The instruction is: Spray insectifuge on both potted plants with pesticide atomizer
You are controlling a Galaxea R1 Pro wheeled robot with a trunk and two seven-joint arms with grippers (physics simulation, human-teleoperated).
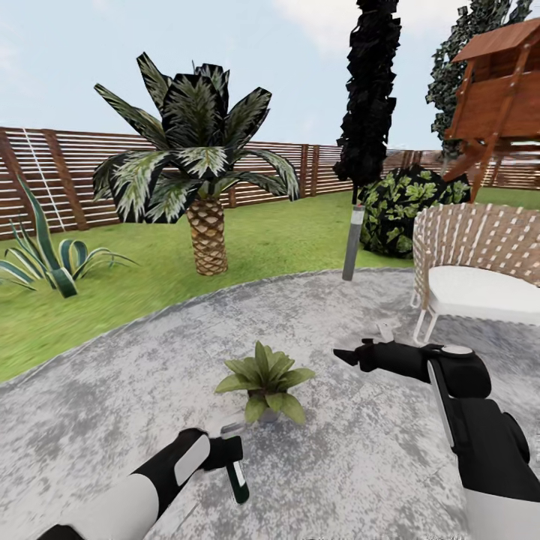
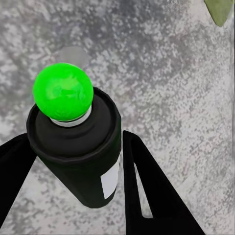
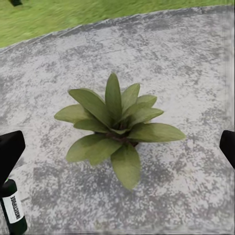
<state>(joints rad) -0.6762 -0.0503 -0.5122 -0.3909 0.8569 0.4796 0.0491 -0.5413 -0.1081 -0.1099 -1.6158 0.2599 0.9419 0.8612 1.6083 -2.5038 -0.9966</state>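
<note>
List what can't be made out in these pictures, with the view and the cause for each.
- Potted plant's pot: hidden under its own leaves in the right wrist view, and barely showing in the head view.
- Pesticide atomizer's base: hidden behind its own body in the left wrist view, fingers on either side.
- Label text on the bottle: too small and blurred in the head view.
- Right gripper's fingertips: too small in the head view.

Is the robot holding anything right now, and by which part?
Yes: the left gripper clamps the pesticide atomizer by its dark body, jaws on either side. The right gripper holds nothing.
</note>
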